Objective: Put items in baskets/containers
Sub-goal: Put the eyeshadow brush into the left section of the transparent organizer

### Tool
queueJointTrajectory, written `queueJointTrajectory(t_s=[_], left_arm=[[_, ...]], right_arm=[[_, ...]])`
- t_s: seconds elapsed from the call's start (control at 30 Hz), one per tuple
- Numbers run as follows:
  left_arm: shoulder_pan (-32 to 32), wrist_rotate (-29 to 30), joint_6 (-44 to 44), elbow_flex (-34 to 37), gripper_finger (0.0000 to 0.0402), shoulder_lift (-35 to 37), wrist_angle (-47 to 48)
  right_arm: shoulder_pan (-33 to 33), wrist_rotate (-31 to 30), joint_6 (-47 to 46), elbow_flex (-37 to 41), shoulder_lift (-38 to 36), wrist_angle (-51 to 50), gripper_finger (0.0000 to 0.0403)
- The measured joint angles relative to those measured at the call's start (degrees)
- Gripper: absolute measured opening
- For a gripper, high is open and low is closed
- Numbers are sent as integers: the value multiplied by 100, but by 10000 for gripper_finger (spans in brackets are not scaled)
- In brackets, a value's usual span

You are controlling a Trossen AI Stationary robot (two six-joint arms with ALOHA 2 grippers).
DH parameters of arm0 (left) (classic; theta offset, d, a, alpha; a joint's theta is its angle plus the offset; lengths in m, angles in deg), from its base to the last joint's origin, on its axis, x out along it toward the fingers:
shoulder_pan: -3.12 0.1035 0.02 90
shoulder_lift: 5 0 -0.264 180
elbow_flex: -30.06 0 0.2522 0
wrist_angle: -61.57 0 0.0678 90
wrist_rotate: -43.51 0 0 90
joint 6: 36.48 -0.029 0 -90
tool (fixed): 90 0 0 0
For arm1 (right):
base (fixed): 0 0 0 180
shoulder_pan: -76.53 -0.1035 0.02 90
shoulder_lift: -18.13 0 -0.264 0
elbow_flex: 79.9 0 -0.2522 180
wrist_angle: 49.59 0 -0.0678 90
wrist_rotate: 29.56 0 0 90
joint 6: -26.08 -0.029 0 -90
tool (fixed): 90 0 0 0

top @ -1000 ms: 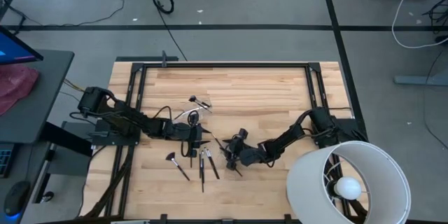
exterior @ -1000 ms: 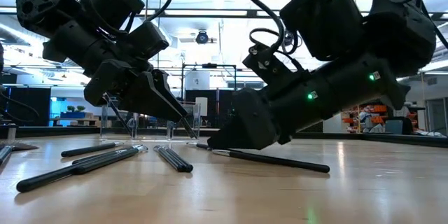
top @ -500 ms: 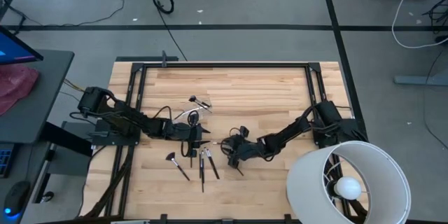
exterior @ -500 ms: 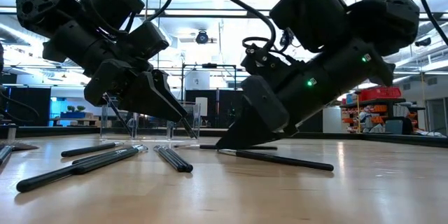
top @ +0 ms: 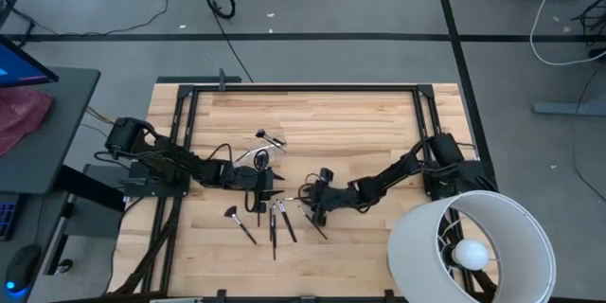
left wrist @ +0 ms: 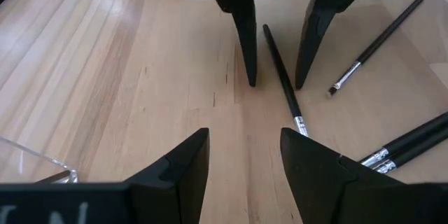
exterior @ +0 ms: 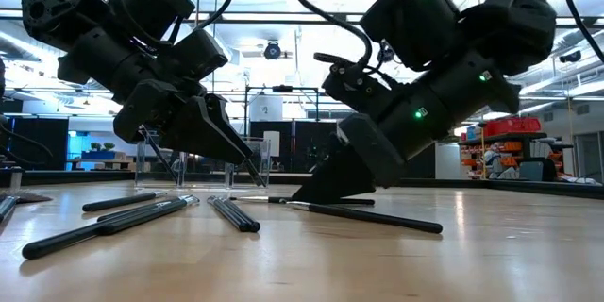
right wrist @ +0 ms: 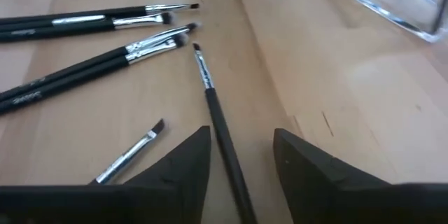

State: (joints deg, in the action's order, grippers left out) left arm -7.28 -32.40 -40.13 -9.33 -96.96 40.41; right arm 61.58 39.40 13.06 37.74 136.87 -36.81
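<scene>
Several thin dark makeup brushes (top: 276,220) lie flat on the wooden table, some with silver ferrules (right wrist: 150,42). My right gripper (right wrist: 241,136) is open and tilted down at the table; one brush (right wrist: 218,122) lies between its fingers, apart from both, as the left wrist view shows (left wrist: 280,70). My left gripper (left wrist: 241,136) is open just left of it (top: 273,191), facing it, with nothing between its fingers. The clear plastic container (right wrist: 392,0) stands on the table beside the left gripper (left wrist: 35,164).
A big white lamp shade (top: 469,246) stands at the table's near right corner. A fan-shaped brush (top: 233,214) lies near the left gripper. A black frame (top: 303,86) edges the table. Bare wood lies along the far side.
My right gripper has turned almost on the spot and has tipped steeper, its wrist rising, so that its fingers now stand astride one brush. The brushes and my left gripper have stayed where they were.
</scene>
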Motion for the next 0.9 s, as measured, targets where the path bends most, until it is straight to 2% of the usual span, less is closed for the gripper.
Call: queueJointTrajectory(t_s=[0.27,0.9], left_arm=[[0,24,5,0,181,0,-25],[-2,21,326,0,181,0,116]], right_arm=[[301,608,267,20,0,197,166],[283,664,488,41,49,522,166]])
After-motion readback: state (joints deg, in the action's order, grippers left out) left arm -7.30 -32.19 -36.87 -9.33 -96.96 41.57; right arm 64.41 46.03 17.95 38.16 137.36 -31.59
